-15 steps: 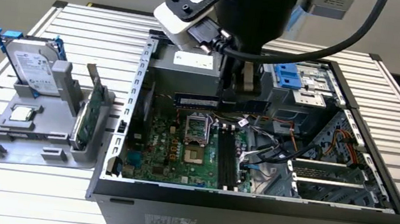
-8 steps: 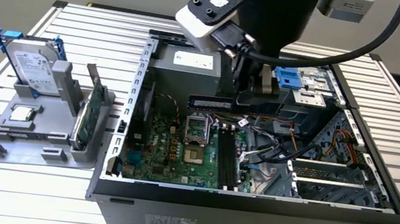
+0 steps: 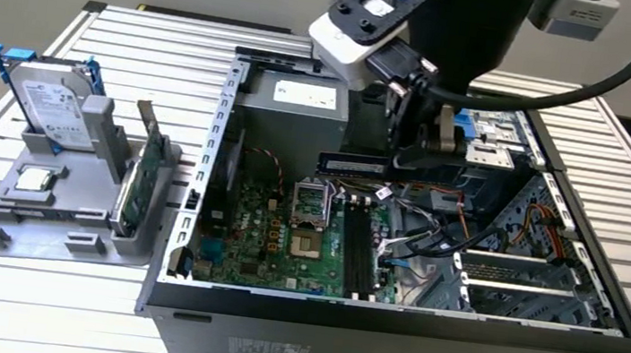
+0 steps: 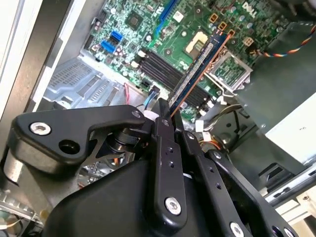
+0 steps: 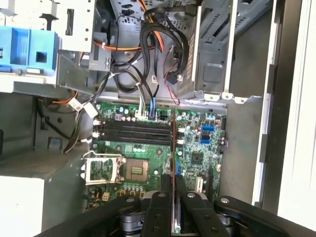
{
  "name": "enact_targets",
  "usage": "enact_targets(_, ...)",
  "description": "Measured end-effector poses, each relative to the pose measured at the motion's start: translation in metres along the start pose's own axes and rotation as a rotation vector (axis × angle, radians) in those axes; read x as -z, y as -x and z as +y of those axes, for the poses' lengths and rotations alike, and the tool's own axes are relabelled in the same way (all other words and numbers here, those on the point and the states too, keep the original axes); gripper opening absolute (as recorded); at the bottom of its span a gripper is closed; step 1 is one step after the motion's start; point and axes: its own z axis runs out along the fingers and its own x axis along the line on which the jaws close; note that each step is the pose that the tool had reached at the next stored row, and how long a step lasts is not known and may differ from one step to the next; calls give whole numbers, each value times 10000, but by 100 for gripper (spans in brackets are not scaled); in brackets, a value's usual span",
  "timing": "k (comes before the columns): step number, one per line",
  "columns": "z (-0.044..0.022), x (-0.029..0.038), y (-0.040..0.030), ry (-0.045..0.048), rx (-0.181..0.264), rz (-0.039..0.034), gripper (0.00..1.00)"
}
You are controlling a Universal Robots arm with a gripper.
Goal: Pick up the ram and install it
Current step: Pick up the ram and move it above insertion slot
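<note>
The gripper is clamped on the ram — pinched around its middle. It hangs above the motherboard, apart from the slots.

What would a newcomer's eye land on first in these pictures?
First, the gripper holding the ram above the motherboard inside the open computer case, mid-scene in the exterior view. Next, the hard drive standing upright in a gray holder at the exterior view's left, outside the case.
</note>
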Motion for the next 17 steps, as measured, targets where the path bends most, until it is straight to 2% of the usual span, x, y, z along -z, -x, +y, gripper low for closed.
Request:
enact_targets(10,177,-5,11,-5,-85,-1,0)
enact_targets(17,258,-7,16,-6,-85,-3,0)
